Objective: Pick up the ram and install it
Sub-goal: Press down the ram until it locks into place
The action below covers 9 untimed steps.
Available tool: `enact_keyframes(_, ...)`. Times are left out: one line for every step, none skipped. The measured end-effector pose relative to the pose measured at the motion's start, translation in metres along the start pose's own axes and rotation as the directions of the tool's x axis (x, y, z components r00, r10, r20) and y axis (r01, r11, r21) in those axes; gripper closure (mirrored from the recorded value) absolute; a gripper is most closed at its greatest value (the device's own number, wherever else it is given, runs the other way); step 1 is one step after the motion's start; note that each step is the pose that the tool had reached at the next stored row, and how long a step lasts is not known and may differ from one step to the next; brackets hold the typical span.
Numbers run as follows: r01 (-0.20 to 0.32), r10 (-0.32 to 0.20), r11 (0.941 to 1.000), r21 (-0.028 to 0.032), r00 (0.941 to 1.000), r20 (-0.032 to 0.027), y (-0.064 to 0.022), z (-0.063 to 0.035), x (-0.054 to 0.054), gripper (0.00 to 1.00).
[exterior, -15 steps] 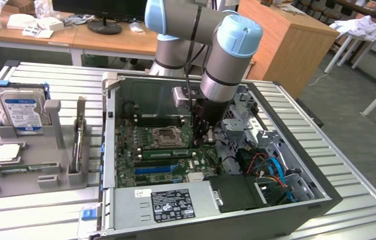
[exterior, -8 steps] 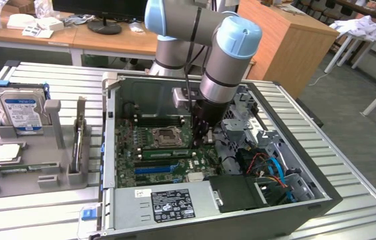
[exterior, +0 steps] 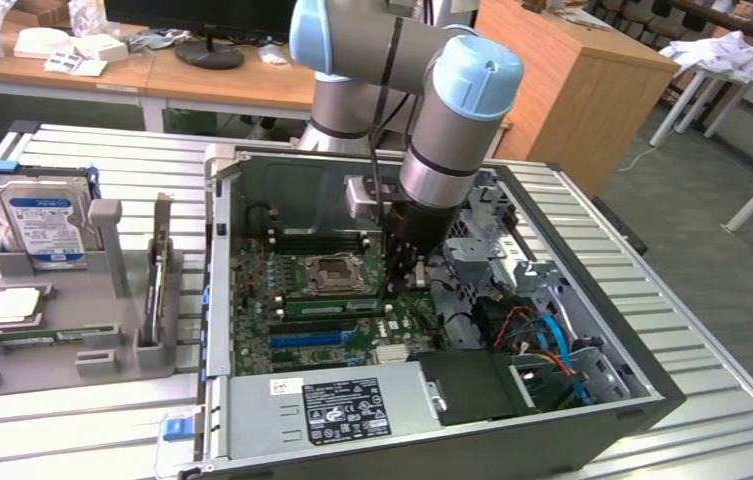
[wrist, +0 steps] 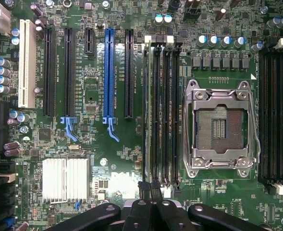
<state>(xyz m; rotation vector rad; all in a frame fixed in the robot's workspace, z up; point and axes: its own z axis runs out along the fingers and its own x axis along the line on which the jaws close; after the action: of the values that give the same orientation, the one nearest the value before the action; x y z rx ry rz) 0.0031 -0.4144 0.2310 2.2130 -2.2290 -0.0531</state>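
Inside computer case [exterior: 616,415], thin green ram [exterior: 329,306]

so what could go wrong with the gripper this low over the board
1. The shut gripper sits at the end of the memory slots beside the CPU socket; drifting sideways could hit the open socket.
2. In the wrist view a thin dark edge shows between its tips; if that is the ram, pressing it down misaligned could jam it.

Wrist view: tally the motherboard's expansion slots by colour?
White expansion slot: 1
Black expansion slots: 4
Blue expansion slot: 1
Total: 6
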Motion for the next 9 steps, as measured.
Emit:
enact_keyframes(0.0, 0.0, 1.0, 0.0, 1.0, 0.0001, 0.0, 0.0002, 0.0, 0.89)
enact_keyframes(0.0, 0.0, 1.0, 0.0002, 1.0, 0.0006, -0.0001, 0.0008, -0.0001, 0.89)
enact_keyframes(0.0, 0.0, 1.0, 0.0001, 1.0, 0.0003, -0.0001, 0.0013, 0.0, 0.89)
enact_keyframes(0.0, 0.0, 1.0, 0.0, 1.0, 0.0, -0.0001, 0.0018, 0.0, 0.89)
enact_keyframes(0.0, 0.0, 1.0, 0.0001, 1.0, 0.0001, -0.0001, 0.0026, 0.0001, 0.89)
enact_keyframes(0.0, 0.0, 1.0, 0.0, 1.0, 0.0, -0.0001, 0.003, 0.0001, 0.89)
enact_keyframes(0.0, 0.0, 1.0, 0.0, 1.0, -0.0001, -0.0001, 0.003, 0.0001, 0.89)
enact_keyframes(0.0, 0.0, 1.0, -0.0001, 1.0, -0.0001, -0.0001, 0.003, 0.0001, 0.89)
enact_keyframes(0.0, 0.0, 1.0, 0.0, 1.0, -0.0001, -0.0001, 0.003, 0.0001, 0.89)
